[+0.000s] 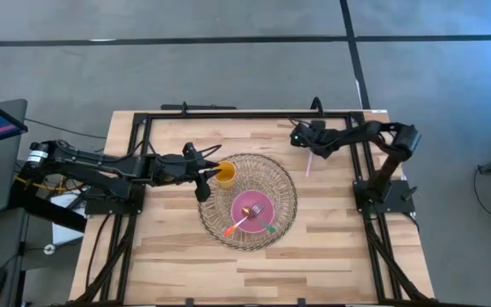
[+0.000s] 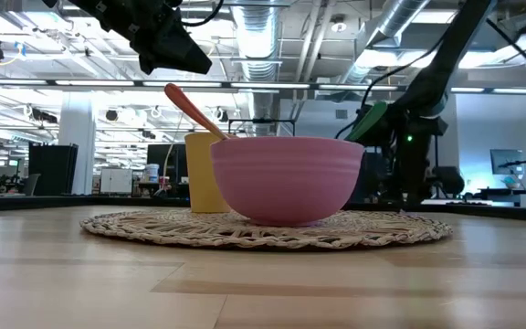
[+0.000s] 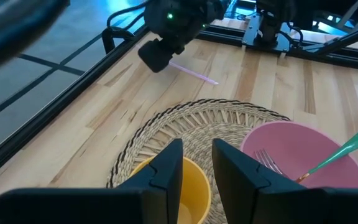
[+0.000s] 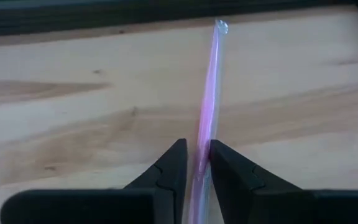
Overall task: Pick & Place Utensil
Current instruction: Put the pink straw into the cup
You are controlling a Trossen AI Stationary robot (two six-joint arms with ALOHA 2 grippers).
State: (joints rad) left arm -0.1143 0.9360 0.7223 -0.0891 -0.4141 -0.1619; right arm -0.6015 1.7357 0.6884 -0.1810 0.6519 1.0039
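pink straw-like utensil [image 4: 209,99]: thin, see-through pink, lying flat on the wood surface, far-right area | pink bowl [image 1: 251,208]: upright on woven mat, fork plus orange- and green-handled utensils inside | yellow cup [image 1: 224,175]: upright, just beside bowl

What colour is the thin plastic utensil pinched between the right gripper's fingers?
Pink and translucent: the thin plastic utensil in the right gripper shows best in the right wrist view.
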